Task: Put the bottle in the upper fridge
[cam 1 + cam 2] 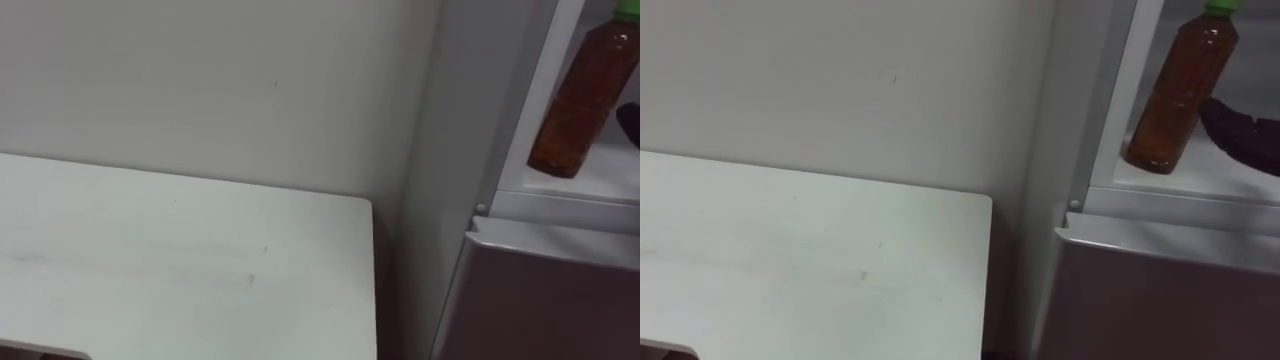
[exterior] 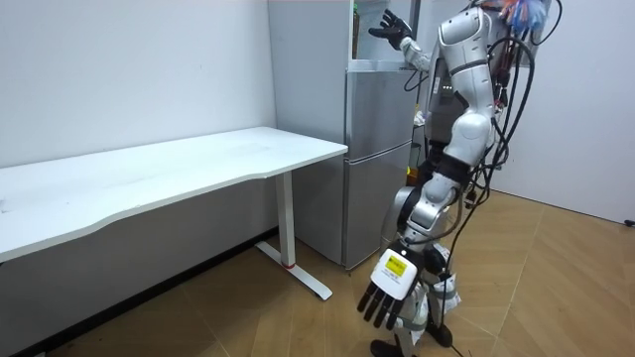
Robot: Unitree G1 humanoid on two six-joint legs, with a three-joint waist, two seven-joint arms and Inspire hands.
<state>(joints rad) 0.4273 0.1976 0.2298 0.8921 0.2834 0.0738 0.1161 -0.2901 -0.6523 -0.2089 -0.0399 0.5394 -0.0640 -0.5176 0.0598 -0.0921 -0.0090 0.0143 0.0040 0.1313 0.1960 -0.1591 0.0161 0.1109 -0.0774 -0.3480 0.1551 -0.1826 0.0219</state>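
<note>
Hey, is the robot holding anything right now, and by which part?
Nothing. The bottle stands on the fridge shelf; right hand open, left hand hangs open.

Soft even room light, shadowed gap between table (image 1: pixel 200 260) and fridge (image 1: pixel 540 290)

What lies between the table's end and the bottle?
In the right eye view, the fridge's grey side wall and white frame lie between them; the bottle stands just past the frame on the upper shelf.

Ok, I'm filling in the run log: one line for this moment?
bottle: standing on upper fridge shelf | right hand: open, raised beside bottle | left hand: open, hanging low
</note>
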